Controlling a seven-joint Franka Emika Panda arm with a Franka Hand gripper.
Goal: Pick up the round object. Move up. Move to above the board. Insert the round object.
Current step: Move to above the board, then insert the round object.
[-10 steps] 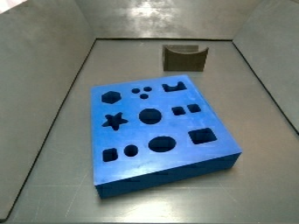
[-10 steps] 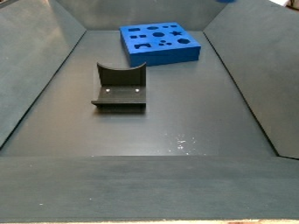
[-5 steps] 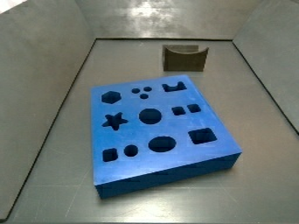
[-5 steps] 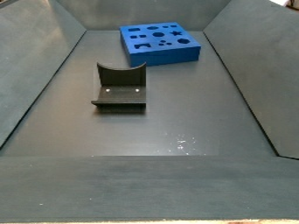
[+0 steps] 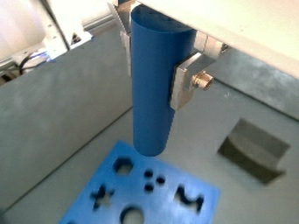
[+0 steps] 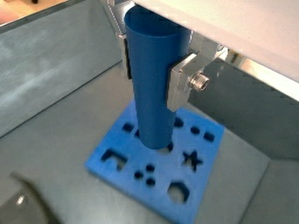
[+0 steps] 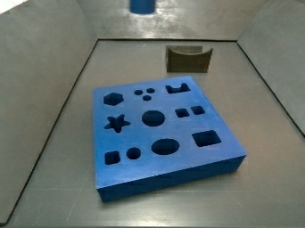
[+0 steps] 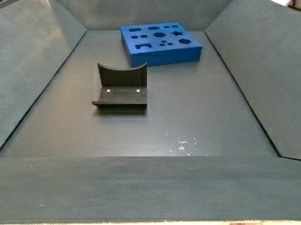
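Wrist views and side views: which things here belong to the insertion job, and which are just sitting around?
In the job:
- round object, held upright in the gripper, high above the board
- board, flat on the floor, holes empty

Just lying about:
- dark notched block, beyond the board, apart from it

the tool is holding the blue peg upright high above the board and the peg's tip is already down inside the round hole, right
Not quite. The tool does hold the blue peg upright above the board, but both wrist views show the peg's tip hanging clear of the slab, not in any hole. In a side view only the peg's lower end shows, at the frame's top edge.
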